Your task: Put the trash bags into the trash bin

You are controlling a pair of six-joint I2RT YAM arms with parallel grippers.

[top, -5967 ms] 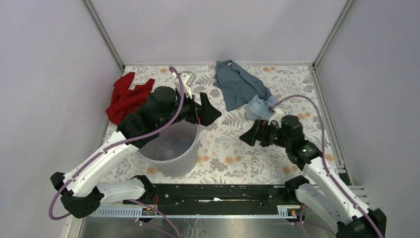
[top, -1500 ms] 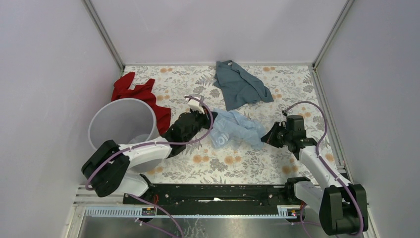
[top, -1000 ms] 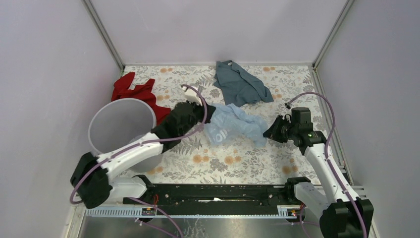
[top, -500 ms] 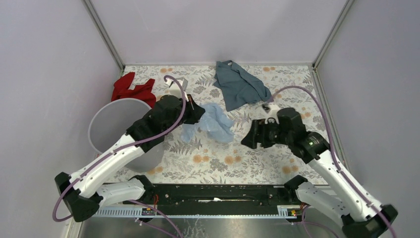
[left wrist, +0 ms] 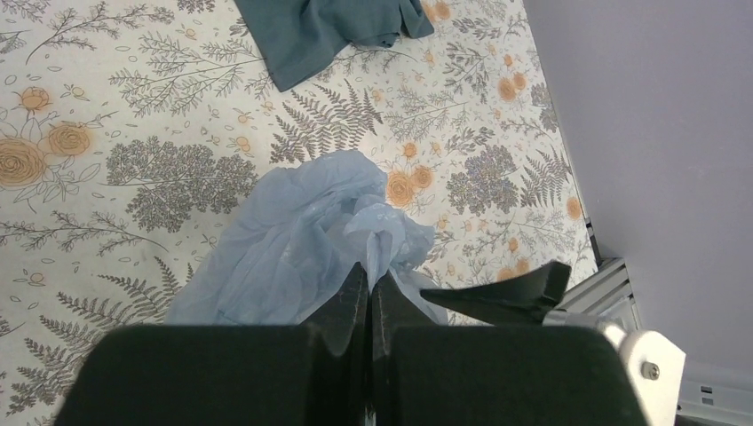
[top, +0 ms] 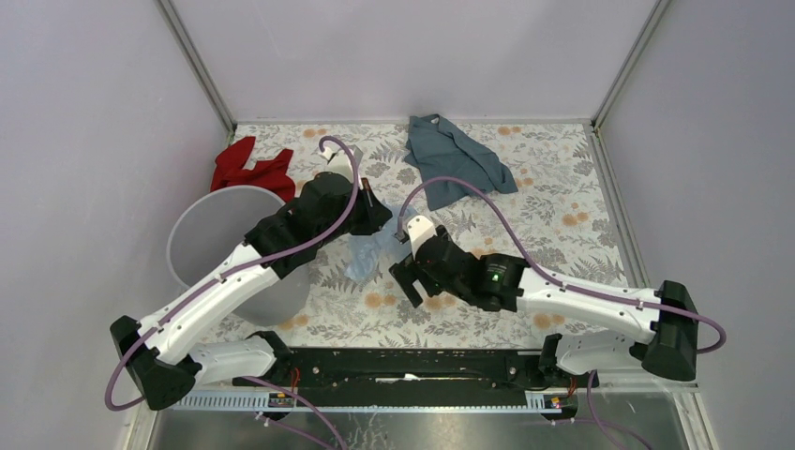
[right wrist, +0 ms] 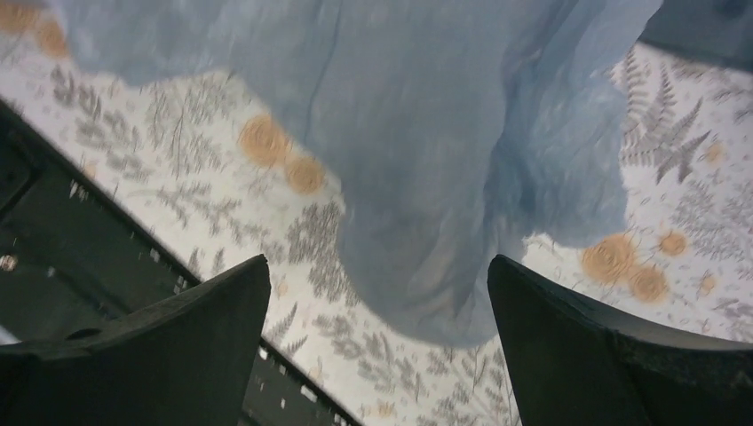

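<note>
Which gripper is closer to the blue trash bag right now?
Left. The left gripper is shut on the trash bag, pinching its bunched top; the right gripper is open by its hanging lower end.

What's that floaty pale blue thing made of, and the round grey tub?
The pale blue bag looks like thin plastic film: translucent, crinkly, faintly glossy. The grey bin is probably moulded plastic, with smooth, even walls and a dull sheen.
</note>
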